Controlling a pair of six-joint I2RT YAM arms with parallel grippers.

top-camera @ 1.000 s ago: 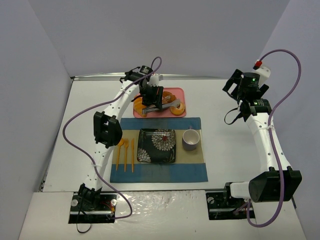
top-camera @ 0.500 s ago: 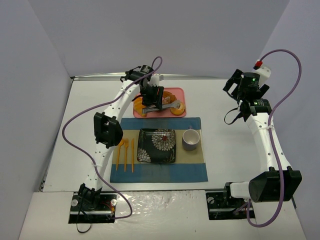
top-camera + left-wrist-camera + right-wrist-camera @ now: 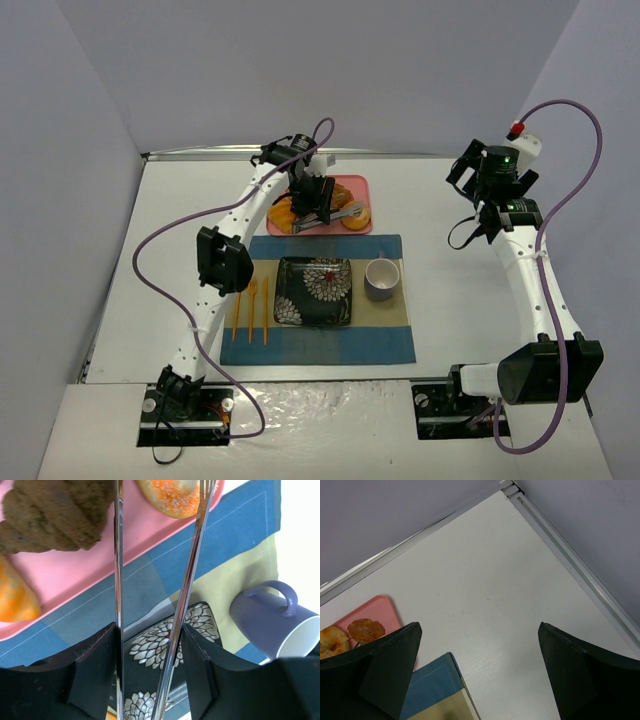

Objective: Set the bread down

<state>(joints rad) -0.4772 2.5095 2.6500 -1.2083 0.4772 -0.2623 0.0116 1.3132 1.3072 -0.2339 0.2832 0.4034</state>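
shifted slightly right since 1 second ago, left gripper [image 3: 150, 630] clamps 1 pair of metal tongs [image 3: 118, 555] over pink tray [image 3: 75, 575]; bread [image 3: 172, 497] at tray's right end by the tong tips; right gripper [image 3: 478, 627] far right, fingers [image 3: 380, 670] spread wide.

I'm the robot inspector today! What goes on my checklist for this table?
Surface: white table, blue placemat.
Job's things: bread on the pink tray.
Clutter: brown pastry, orange pastry, flowery plate, cup, orange cutlery.
Claws: left claw shut on metal tongs reaching to the bread; right claw open, holding nothing.
Cables: a purple cable loops along each arm.
Surroundings: grey walls.
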